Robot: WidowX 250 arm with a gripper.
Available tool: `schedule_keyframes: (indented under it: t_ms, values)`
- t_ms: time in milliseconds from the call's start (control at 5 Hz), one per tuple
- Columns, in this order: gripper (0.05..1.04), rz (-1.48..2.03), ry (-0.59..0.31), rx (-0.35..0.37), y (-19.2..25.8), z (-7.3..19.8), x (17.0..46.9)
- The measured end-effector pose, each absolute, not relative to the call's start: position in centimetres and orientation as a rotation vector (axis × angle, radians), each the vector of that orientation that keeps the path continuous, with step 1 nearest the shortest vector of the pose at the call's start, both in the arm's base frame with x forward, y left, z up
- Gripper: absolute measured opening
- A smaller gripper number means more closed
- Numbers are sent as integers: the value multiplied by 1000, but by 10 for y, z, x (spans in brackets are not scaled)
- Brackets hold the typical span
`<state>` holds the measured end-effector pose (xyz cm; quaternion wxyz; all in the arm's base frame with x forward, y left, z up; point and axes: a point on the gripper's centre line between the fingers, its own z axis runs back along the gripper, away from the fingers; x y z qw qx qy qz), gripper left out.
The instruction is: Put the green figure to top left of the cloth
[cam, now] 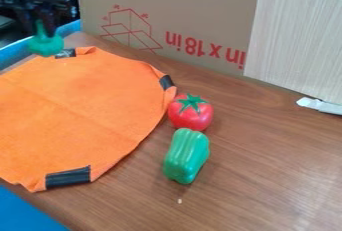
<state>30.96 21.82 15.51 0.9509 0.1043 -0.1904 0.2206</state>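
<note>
At the upper left of the camera view, my black gripper (pixel 41 24) hangs down, shut on the narrow upper part of the green figure (pixel 46 46). The figure's wide lower part points downward, beside the black patch at the top edge of the orange cloth (pixel 87 105). Whether its base touches anything, I cannot tell. The cloth lies spread over the left side of the brown table (pixel 260 175), with black patches at its edge.
A red tomato (pixel 191 113) is by the cloth's right edge, with a green pepper (pixel 186 156) just below it. Behind stands a cardboard box (pixel 200 5) with a light wood-grain panel (pixel 294 40). A white object (pixel 320 105) lies at the right edge.
</note>
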Motion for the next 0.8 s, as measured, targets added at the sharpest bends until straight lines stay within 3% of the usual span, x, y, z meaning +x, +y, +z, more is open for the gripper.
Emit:
schedule_keyframes:
  t_ms: [200,800]
  values:
    - [326,487,-350,216,229,151,302]
    - [326,595,-276,258,288,128,323]
